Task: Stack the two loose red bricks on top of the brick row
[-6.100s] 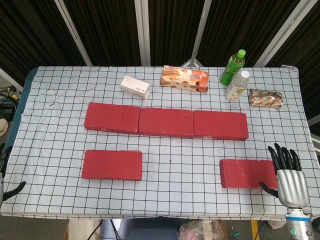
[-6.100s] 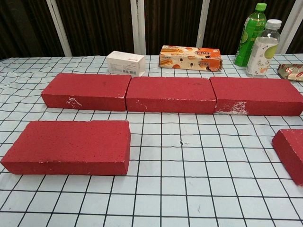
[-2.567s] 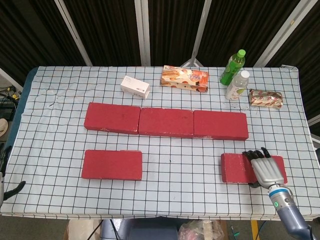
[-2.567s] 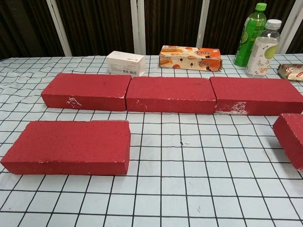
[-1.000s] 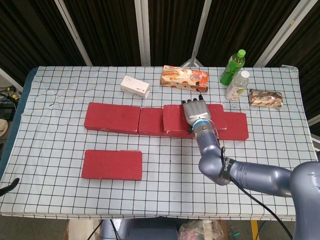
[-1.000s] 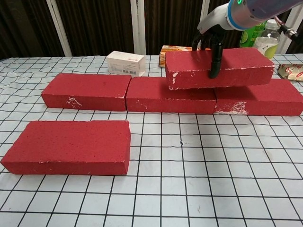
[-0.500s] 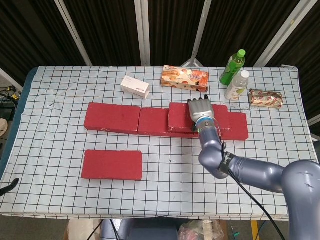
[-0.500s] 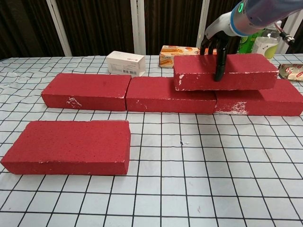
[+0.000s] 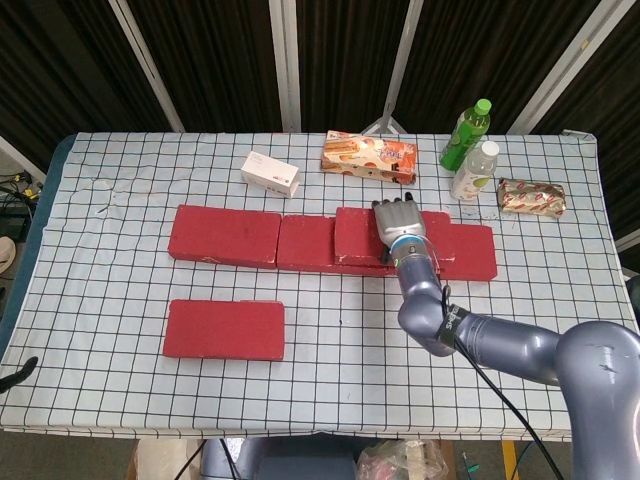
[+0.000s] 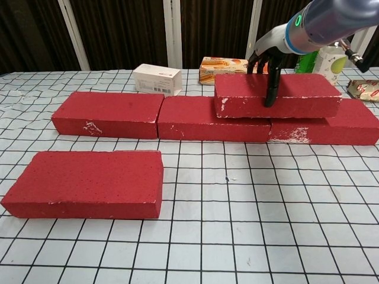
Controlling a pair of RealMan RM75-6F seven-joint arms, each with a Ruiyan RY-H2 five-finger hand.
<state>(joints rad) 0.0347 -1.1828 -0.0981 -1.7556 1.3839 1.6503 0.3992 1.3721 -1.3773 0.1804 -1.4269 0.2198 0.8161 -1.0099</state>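
Right hand gripping, left hand barely in sight

The silver right hand (image 9: 400,222) on its grey arm reaches from the table's near right corner toward the far edge, dark fingers (image 10: 271,83) clasped over a red rectangular brick (image 10: 276,96); a dark tip of the left hand (image 9: 18,372) shows past the near left corner, its pose unclear.

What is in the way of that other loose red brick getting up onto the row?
Nothing visible. The loose brick lies alone on the cloth in front of the brick row, whose left end is bare on top. The right hand grips the stacked brick further right.
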